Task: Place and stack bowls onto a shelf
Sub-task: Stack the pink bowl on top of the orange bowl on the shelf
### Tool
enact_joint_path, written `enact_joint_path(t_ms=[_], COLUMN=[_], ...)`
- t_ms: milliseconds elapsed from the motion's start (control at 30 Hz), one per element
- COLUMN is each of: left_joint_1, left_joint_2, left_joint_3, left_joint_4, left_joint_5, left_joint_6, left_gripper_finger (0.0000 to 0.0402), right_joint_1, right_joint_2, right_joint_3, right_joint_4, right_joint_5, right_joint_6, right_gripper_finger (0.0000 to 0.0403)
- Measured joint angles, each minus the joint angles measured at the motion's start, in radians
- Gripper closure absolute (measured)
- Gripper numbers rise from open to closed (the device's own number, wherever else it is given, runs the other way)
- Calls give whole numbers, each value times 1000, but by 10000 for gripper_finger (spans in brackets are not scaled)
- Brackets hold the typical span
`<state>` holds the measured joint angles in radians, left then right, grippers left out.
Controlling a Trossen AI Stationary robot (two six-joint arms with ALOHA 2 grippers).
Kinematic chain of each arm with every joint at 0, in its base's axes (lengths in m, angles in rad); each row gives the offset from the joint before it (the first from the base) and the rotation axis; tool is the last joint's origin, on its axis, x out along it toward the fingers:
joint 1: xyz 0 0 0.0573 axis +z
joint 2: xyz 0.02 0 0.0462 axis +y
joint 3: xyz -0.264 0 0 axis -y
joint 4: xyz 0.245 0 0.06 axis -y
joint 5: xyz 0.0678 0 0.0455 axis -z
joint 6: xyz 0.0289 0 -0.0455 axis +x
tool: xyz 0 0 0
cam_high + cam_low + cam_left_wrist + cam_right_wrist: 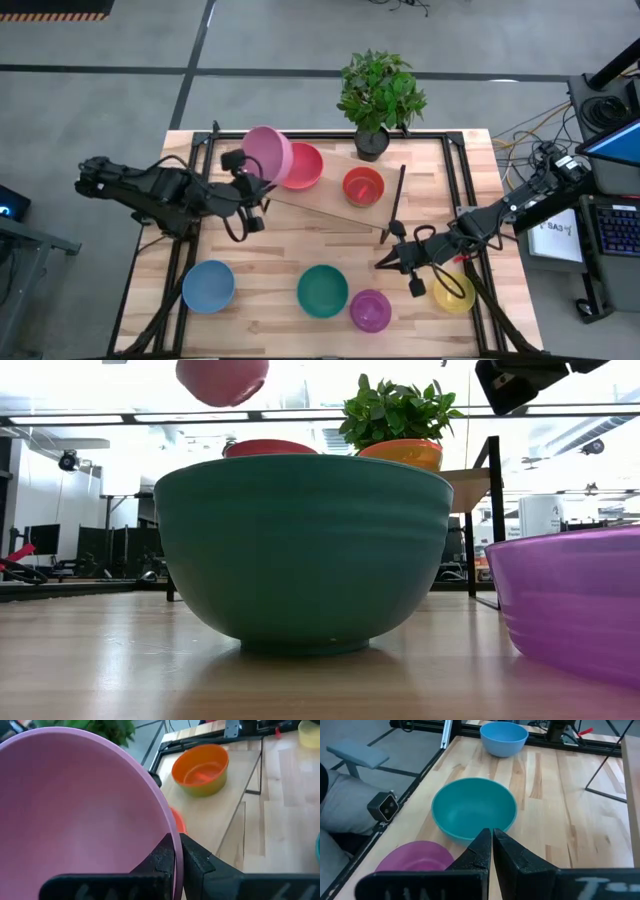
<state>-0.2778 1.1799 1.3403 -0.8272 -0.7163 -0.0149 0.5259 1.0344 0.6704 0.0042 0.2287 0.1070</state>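
Observation:
My left gripper [258, 185] [179, 851] is shut on the pink bowl [267, 155] [222, 378], which is tilted on edge above the left end of the shelf [320, 205]. On the shelf stand a red-orange bowl [303, 165] and an orange bowl [363, 186] [200, 767] that seems nested in a lime green one. Blue [208, 285], teal [322, 290] [472, 810], purple [370, 310] and yellow [453, 292] bowls stand on the tabletop. My right gripper [385, 262] [491, 840] is shut and holds nothing, well above the table between the teal and yellow bowls. My left gripper pinches the pink bowl's rim [171, 827], one finger [162, 857] inside the bowl and one [196, 857] outside. It comes from the table's left side. The bowl is lifted clear and tipped, its opening facing the arm.
A potted plant [378, 95] in a black pot stands at the table's far edge behind the shelf. Black frame rails run along the table's sides [465, 180]. A black rod [397, 195] rises at the shelf's right end. Bare wood lies between the shelf and the near bowls.

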Motion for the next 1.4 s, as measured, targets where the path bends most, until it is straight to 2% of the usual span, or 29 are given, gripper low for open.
enact_joint_path(t_ms=[200,367,500,833,1033,1400], left_joint_1=[22,78,143,320,369,375], left_joint_2=[81,163,228,360,402,448], left_joint_3=[15,59,144,404,448,446], left_joint_4=[34,19,-95,-413,-458,-465], left_joint_5=[10,100,183,475,499,520], left_joint_6=[65,138,183,236,285,296], left_gripper_finger=[402,402,402,401,401,401], right_joint_1=[0,0,0,0,0,0], right_joint_2=[0,0,0,0,0,-1], right_joint_3=[0,0,0,0,0,0], right_joint_4=[1,1,1,1,1,0], right_joint_5=[0,0,0,0,0,0], right_joint_6=[-3,-4,-3,-6,-5,-4], right_gripper_finger=[394,394,394,394,394,394])
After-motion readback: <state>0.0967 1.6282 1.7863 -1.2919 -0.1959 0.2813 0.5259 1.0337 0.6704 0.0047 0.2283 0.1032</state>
